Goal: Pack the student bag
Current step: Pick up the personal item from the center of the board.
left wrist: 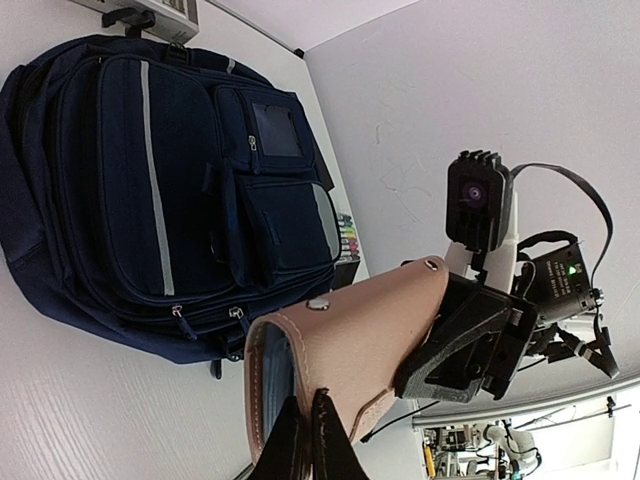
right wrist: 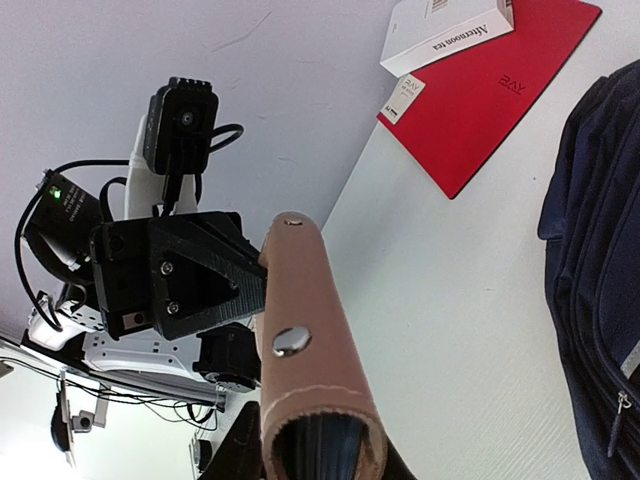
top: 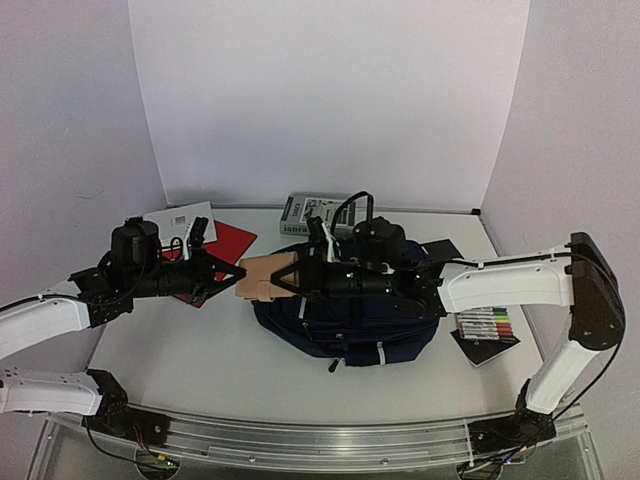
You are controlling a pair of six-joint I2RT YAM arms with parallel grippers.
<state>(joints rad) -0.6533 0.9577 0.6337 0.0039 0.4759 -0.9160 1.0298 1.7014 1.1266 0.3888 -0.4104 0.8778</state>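
A tan wallet (top: 265,277) hangs in the air between my two grippers, just left of the student bag (top: 385,320). My left gripper (top: 238,276) is shut on the wallet's left edge; in the left wrist view its fingertips (left wrist: 312,435) pinch the stitched rim of the wallet (left wrist: 370,330). My right gripper (top: 291,278) clamps the opposite end, its fingers either side of the wallet (right wrist: 310,370) in the right wrist view. The navy student bag (left wrist: 150,180) lies flat on the table with its zips closed, and its edge (right wrist: 600,250) shows at the right of the right wrist view.
A red folder (top: 228,243) and a white box (top: 180,221) lie at the back left. A grey box (top: 310,212) sits behind the bag. A set of coloured markers (top: 485,325) lies to the bag's right. White walls close in the table on three sides.
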